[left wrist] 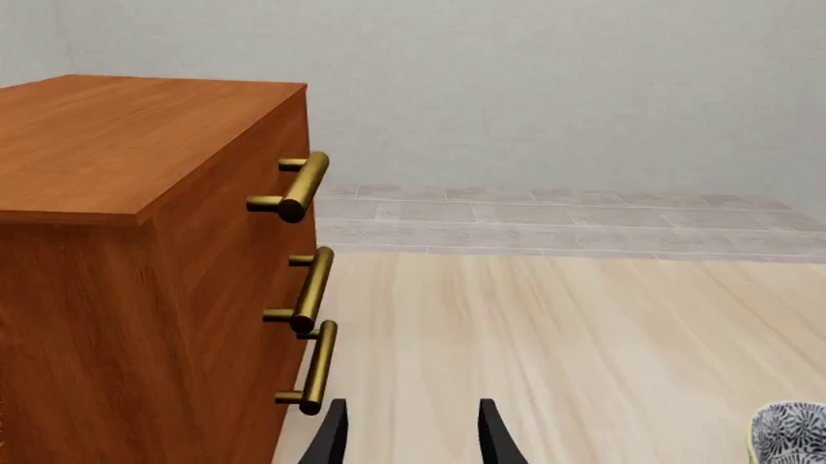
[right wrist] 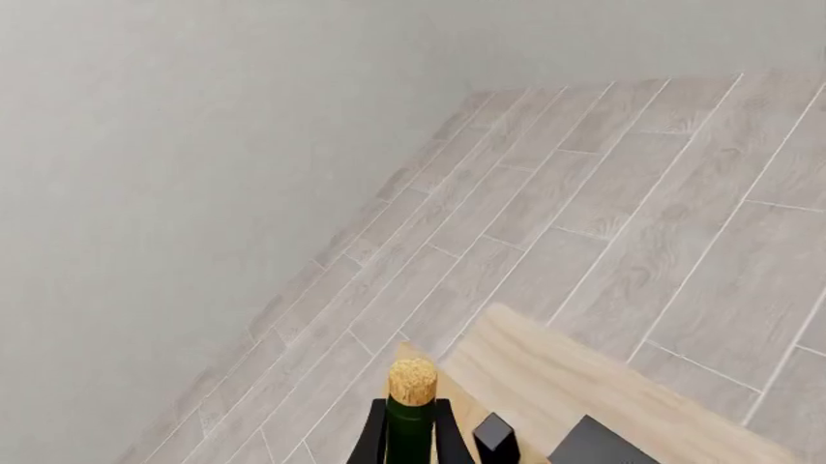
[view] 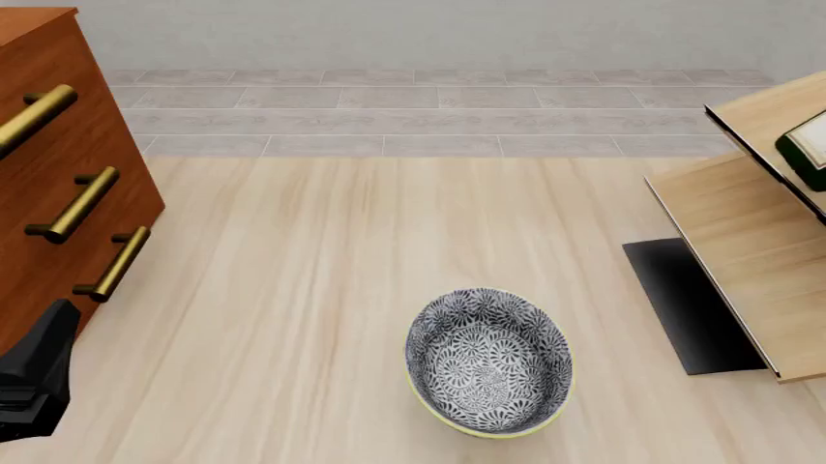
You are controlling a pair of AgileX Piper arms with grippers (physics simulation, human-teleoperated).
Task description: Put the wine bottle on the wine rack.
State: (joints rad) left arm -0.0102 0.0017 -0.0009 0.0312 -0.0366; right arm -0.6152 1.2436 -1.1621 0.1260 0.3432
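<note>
One light wood table (view: 336, 290) is filling most of the front view, with grey floor tiles (view: 427, 116) and a pale wall running behind it; reddish-brown drawer cabinet (view: 52, 174) with three brass handles (view: 80, 205) is standing at the table's far left; wine rack (view: 755, 251) is sitting at the right edge, its slanted light panels rising over a flat black base (view: 691, 304); patterned oval bowl (view: 489, 362) with a yellow rim is resting near the middle front, well apart from both; wine bottle (right wrist: 410, 416) is sitting between the right gripper's (right wrist: 410, 440) dark fingers (right wrist: 373, 435), tan cork showing past the tips, so the jaws are closing on its neck; in the front view only a dark green piece with a white label (view: 808, 147) is showing at the rack's upper panels, at the frame edge, and contact with the rack cannot be told; left gripper (left wrist: 410, 435) is hovering just beside the cabinet's lowest handle, fingertips parted, nothing between them.
</note>
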